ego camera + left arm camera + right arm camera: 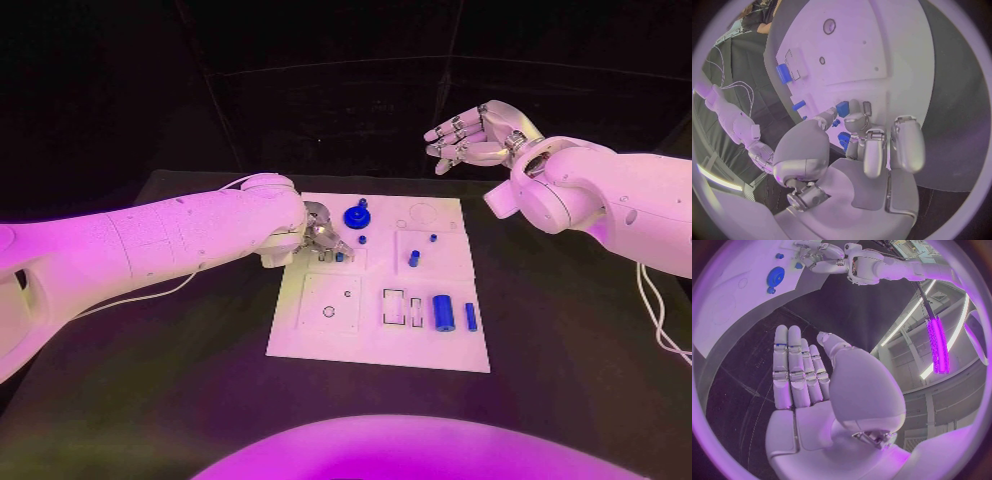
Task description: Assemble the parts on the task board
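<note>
left hand: my left hand is down on the upper-left part of the task board, fingers curled in round a small blue part — looks like I'm pinching it, but honestly I cannot tell from here if it's gripped or just touched
right hand: my right hand is up off the surface, well apart from the board, fingers straight and side by side, holding nothing
other parts: blue gear-like piece just beside my left hand, a few small blue pegs mid-board, and a blue cylinder near the lower right
step: I'd say I'm seating or picking a small part at the top-left pocket — early-ish, most pieces look loose
next move: probably needs a firm pinch and a straight push down, keeping clear of the gear
</note>
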Controlling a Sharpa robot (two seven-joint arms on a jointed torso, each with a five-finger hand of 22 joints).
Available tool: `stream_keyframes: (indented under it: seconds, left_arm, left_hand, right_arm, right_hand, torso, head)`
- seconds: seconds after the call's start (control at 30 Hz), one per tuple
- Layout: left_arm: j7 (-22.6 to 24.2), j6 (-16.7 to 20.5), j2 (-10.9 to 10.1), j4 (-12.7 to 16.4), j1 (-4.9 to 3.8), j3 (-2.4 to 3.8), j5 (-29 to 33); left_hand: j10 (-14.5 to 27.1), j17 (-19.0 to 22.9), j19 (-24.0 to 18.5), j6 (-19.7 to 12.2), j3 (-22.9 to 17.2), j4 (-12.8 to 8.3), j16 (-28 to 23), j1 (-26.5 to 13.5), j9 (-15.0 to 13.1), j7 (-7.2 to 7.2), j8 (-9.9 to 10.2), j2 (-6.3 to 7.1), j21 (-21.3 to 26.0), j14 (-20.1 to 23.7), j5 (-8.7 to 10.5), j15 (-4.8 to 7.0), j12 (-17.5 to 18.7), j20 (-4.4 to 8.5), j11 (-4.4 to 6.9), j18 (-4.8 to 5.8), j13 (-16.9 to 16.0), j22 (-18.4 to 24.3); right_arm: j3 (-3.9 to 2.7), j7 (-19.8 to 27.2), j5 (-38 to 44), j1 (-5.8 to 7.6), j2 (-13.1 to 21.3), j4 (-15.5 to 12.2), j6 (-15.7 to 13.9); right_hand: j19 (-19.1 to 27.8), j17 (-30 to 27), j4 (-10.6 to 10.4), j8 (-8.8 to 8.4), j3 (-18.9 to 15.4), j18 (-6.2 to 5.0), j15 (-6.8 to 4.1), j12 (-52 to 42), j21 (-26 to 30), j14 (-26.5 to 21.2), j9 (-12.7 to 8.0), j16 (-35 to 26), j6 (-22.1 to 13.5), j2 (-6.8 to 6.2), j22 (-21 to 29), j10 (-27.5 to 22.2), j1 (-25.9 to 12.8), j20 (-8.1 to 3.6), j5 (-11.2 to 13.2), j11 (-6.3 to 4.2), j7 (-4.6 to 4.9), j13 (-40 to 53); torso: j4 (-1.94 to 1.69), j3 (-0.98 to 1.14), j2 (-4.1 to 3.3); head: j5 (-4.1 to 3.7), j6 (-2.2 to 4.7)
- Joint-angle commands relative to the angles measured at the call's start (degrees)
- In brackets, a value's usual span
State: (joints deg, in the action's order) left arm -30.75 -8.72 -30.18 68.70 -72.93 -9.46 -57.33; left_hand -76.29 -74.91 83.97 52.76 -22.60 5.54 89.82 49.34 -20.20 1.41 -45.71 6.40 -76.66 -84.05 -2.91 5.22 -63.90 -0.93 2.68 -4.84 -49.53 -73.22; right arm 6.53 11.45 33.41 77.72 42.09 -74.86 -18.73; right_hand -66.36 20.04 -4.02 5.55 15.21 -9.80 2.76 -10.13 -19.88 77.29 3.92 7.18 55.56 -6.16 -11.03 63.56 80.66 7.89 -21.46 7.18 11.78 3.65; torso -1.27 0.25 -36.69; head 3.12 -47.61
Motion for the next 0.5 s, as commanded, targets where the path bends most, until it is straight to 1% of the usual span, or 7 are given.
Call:
stream_keyframes:
  seconds: [0.03, 0.1, 0.17, 0.27, 0.33, 0.43, 0.5]
  left_arm:
    - [-0.3, 2.3, -0.4, 0.2, 0.02, 0.02, -0.1]
    - [0.0, 3.5, -0.6, 0.3, 0.02, 0.09, -0.1]
    - [0.2, 4.4, -0.7, 0.4, 0.02, 0.17, -0.1]
    - [0.5, 5.1, -1.0, 0.6, 0.02, 0.32, -0.1]
    - [0.6, 5.3, -1.2, 0.8, 0.03, 0.64, -0.1]
    - [0.7, 5.3, -1.7, 1.4, 0.03, 1.91, 0.1]
    - [0.9, 4.9, -2.1, 1.9, 0.04, 3.22, 0.6]
  left_hand:
    - [0.1, -15.1, 1.1, 0.3, 3.0, 1.3, 0.2, -0.8, 0.3, -0.13, 0.3, 0.59, -0.4, -5.9, 0.27, 0.66, -0.4, 0.55, -0.02, 1.14, -0.2, -0.2]
    - [0.1, -15.1, 1.1, 0.4, 4.8, 2.2, 0.2, -1.0, 0.5, -0.23, 0.5, 0.98, -0.5, -5.9, 0.27, 0.78, -0.5, 0.7, 0.11, 1.14, -0.3, -0.3]
    - [0.1, -15.1, 1.1, 0.5, 6.5, 3.1, 0.2, -0.8, 0.6, -0.33, 0.6, 1.11, -0.5, -5.9, 0.29, 0.9, -0.4, 0.82, 0.17, 1.17, -0.3, -0.3]
    - [0.1, -15.1, 1.1, 0.6, 8.4, 4.3, 0.2, -0.2, 0.8, -0.4, 0.7, 0.85, -0.5, -5.9, 0.27, 0.99, -0.5, 0.93, 0.23, 1.18, -0.4, -0.4]
    - [0.1, -15.1, 1.1, 0.7, 9.0, 4.7, 0.2, 0.2, 0.8, -0.41, 0.8, 0.67, -0.5, -5.9, 0.27, 0.99, -0.5, 0.97, 0.25, 1.18, -0.4, -0.4]
    - [0.0, -15.1, 1.2, 0.9, 11.3, 5.8, 0.2, 2.4, 1.0, -0.45, 0.9, -0.1, -0.5, -5.9, 0.27, 1.02, -0.6, 1.07, 0.31, 1.19, -0.6, -0.5]
    - [0.0, -15.1, 1.1, 0.9, 12.5, 6.3, 0.2, 3.3, 1.1, -0.44, 0.9, -0.41, -0.4, -5.9, 0.27, 1.03, -0.6, 1.08, 0.31, 1.17, -0.7, -0.4]
  right_arm:
    - [-0.04, 0.5, 0.1, 0.12, 0.0, 0.0, 0.4]
    - [-0.04, 0.5, 0.1, 0.12, 0.0, 0.0, 0.3]
    - [-0.04, 0.4, 0.1, 0.12, 0.0, 0.1, 0.3]
    - [-0.04, 0.4, 0.1, 0.12, 0.0, 0.1, 0.3]
    - [-0.04, 0.4, 0.1, 0.12, 0.0, 0.1, 0.3]
    - [-0.04, 0.5, 0.1, 0.12, 0.0, 0.1, 0.3]
    - [-0.04, 0.5, 0.1, 0.11, 0.1, 0.2, 0.3]
  right_hand:
    - [-0.1, -0.1, 0.1, -0.38, 0.0, -0.49, 0.03, 0.4, 0.3, 0.4, 0.0, -0.4, -0.4, 0.02, 0.1, -0.4, -0.6, 0.15, -0.4, 0.25, -0.04, -0.1]
    - [-0.1, -0.1, 0.1, -0.38, 0.0, -0.49, 0.03, 0.4, 0.3, 0.4, 0.0, -0.4, -0.4, 0.02, 0.1, -0.4, -0.6, 0.15, -0.4, 0.25, -0.04, -0.1]
    - [-0.1, -0.1, 0.1, -0.38, 0.0, -0.49, 0.03, 0.4, 0.3, 0.4, 0.0, -0.4, -0.4, 0.02, 0.1, -0.4, -0.6, 0.15, -0.4, 0.25, -0.04, -0.1]
    - [-0.1, -0.1, 0.1, -0.39, 0.0, -0.48, 0.05, 0.4, 0.4, 0.3, 0.0, -0.5, -0.4, 0.03, 0.1, -0.4, -0.6, 0.17, -0.4, 0.26, -0.04, -0.1]
    - [-0.1, -0.1, 0.1, -0.39, 0.0, -0.48, 0.05, 0.4, 0.4, 0.3, 0.0, -0.5, -0.4, 0.03, 0.1, -0.4, -0.6, 0.17, -0.4, 0.26, -0.04, -0.1]
    - [-0.1, -0.1, 0.1, -0.39, 0.0, -0.48, 0.05, 0.4, 0.4, 0.3, 0.0, -0.5, -0.4, 0.03, 0.1, -0.4, -0.6, 0.17, -0.4, 0.26, -0.04, -0.1]
    - [-0.1, -0.1, 0.1, -0.39, 0.0, -0.48, 0.05, 0.4, 0.4, 0.3, 0.0, -0.5, -0.4, 0.03, 0.1, -0.4, -0.6, 0.17, -0.4, 0.26, -0.04, -0.1]
  torso:
    - [0.01, -0.01, -0.01]
    - [0.01, -0.04, 0.0]
    - [-0.01, -0.01, -0.01]
    - [-0.01, 0.0, -0.01]
    - [0.0, -0.01, 0.0]
    - [-0.01, -0.01, -0.01]
    - [0.0, 0.0, -0.02]
  head:
    - [-0.03, -0.04]
    - [-0.02, -0.02]
    - [-0.03, 0.01]
    - [-0.03, 0.05]
    - [-0.02, 0.08]
    - [0.0, 0.2]
    - [-0.01, 0.26]
